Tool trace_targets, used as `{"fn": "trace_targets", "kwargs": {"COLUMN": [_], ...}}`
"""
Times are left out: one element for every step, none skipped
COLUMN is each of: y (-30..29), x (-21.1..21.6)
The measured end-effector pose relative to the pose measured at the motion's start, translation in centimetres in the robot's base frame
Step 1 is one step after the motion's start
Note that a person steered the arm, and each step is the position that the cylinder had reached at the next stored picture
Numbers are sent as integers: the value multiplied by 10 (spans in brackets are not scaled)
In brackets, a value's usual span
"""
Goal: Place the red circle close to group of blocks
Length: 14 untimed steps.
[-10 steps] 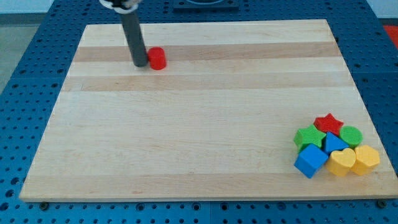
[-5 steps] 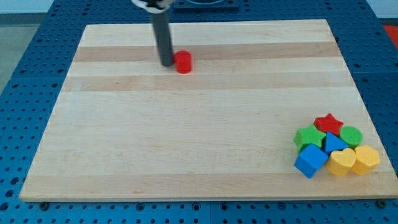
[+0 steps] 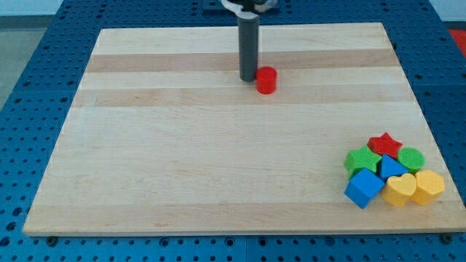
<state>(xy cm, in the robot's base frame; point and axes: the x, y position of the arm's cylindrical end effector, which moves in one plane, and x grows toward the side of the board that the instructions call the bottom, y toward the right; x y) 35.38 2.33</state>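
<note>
My tip touches the small red circle block from its left; there is no gripper, so nothing is grasped; the cluster of coloured blocks lies lower right.

A pale wooden board with darker grain bands lies on a blue perforated table, which frames it on all sides under even light.

tip touching circle on its left | block group bottom right, well apart
</note>
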Motion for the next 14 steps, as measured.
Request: {"fn": "trace_targets", "kwargs": {"y": [33,39,23,20,51,85,91,66,56,56,56,49,20,31], "x": [44,55,30,1,-1,20,28,27,39,46,45,39,33,45]}}
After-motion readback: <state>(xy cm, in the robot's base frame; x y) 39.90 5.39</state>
